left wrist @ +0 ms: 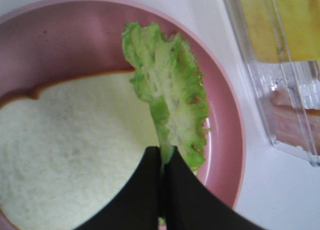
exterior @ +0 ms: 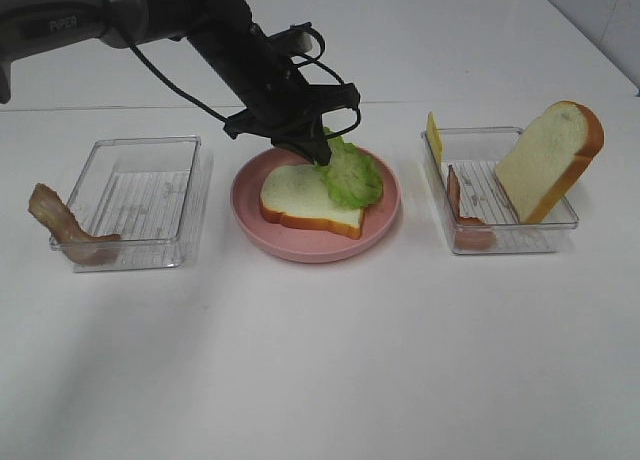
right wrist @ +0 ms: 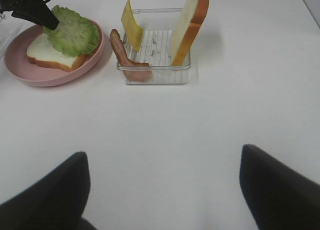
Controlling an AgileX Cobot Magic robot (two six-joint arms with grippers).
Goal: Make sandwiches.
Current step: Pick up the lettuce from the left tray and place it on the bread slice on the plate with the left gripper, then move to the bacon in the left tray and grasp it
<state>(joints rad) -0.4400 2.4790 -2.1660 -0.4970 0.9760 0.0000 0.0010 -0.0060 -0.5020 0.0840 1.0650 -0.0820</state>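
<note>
My left gripper [exterior: 322,161]: fingers pinched shut on left edge of lettuce leaf [exterior: 352,176]. Leaf hangs over bread slice [exterior: 300,195] on pink plate [exterior: 310,252], far end touching bread. Leaf looks light, floppy, ruffled; thin edge grip suits it, though it may cling to pads on release.

My right gripper [right wrist: 162,155]: fingers spread wide, nothing between, above bare table.

Second bread slice [exterior: 552,158] leans upright in right tray [exterior: 505,246], near cheese [exterior: 434,137] and bacon strip [exterior: 458,195]. Bread likely stiff, light: take across flat faces.
</note>
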